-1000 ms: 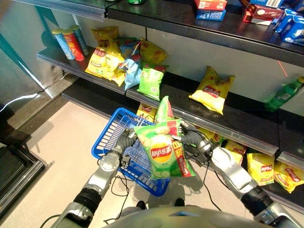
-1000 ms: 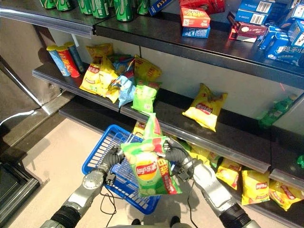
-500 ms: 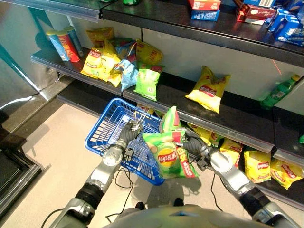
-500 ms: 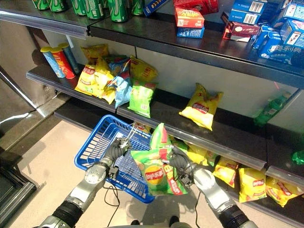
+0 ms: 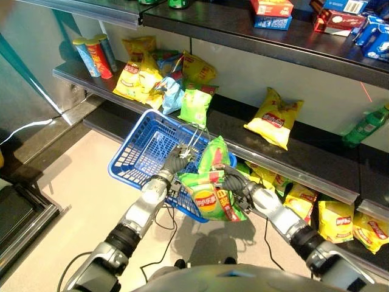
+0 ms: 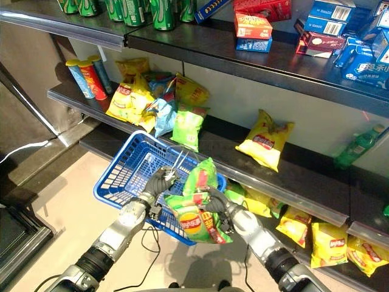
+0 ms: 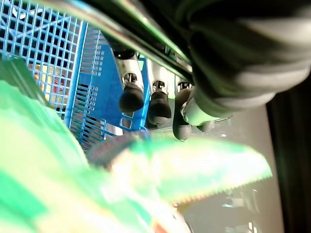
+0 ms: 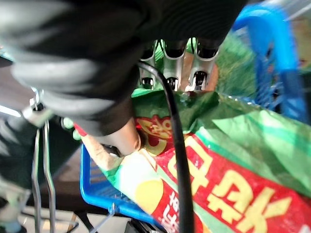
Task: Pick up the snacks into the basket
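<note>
The left hand (image 5: 176,163) is curled round the wire handles (image 5: 196,135) of the blue basket (image 5: 143,152) and holds it out in front of the shelves, tilted so its open top faces the robot. The right hand (image 5: 233,180) is clamped on a green chip bag (image 5: 209,194), fingers over the crumpled top edge and thumb against its face, as the right wrist view shows. The bag hangs at the near right corner of the basket, partly overlapping the rim, but most of it looks to lie outside and below that rim, so I judge it not yet in. The mesh floor of the basket shows bare where it can be seen, so no snack seems to be loaded so far. Plenty is left: a yellow bag (image 5: 273,118) lies alone on the middle shelf (image 5: 316,159), a heap of yellow, blue and green bags (image 5: 164,82) sits further to the robot's left beside some tall tubes (image 5: 96,56), and more yellow bags (image 5: 331,213) lie on the lowest shelf. The next move probably calls for lifting the green bag over the rim and letting it go.
</note>
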### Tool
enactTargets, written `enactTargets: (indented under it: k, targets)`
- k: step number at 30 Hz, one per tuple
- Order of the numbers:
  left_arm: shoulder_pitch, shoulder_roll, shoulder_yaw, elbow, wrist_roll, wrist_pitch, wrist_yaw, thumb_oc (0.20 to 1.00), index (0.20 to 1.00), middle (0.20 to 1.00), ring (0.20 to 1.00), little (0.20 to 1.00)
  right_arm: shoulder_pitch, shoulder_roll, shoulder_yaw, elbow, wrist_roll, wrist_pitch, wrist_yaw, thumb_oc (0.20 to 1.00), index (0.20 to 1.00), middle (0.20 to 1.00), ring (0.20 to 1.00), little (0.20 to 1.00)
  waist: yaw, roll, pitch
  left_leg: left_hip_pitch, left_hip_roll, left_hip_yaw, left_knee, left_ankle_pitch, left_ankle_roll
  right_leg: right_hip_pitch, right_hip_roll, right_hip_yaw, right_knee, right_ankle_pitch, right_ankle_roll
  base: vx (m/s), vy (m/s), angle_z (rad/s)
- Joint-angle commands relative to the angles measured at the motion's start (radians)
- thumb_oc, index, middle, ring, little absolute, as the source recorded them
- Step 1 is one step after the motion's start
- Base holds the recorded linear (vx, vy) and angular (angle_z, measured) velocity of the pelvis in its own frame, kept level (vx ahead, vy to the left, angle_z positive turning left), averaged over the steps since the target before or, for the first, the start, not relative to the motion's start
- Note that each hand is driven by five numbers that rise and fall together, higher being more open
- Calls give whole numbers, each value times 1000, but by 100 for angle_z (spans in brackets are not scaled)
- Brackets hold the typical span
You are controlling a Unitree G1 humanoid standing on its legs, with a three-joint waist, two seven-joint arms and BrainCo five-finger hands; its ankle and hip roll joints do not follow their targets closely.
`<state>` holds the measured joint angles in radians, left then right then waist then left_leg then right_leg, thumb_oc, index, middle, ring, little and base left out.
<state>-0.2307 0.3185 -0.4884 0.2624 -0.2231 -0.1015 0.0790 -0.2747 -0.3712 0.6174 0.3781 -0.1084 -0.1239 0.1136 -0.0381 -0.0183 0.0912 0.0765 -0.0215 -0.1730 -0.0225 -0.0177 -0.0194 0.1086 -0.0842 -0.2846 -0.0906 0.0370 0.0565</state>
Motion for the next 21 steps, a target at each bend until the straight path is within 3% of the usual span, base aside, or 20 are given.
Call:
enactTargets:
  k: [1, 21]
  targets:
    - [-221, -68, -19, -114, -50, -115, -29, 200, 200, 200, 200, 200, -60, 22, 42, -3, -40, -30, 12, 200, 200, 200, 200, 200, 25, -27, -40, -23, -73, -4, -2, -26, 21, 7, 26, -8, 179, -202, 5, -13, 12, 4]
    - [-178, -98, -251, -255, -322, 5, -229, 200, 200, 200, 200, 200, -131, 61, 18, 60, -37, 21, -45, 200, 200, 200, 200, 200, 31, -17, -16, -32, -80, -12, 5, -27, 30, -7, 20, -6, 193, -197, 5, -6, 4, 3]
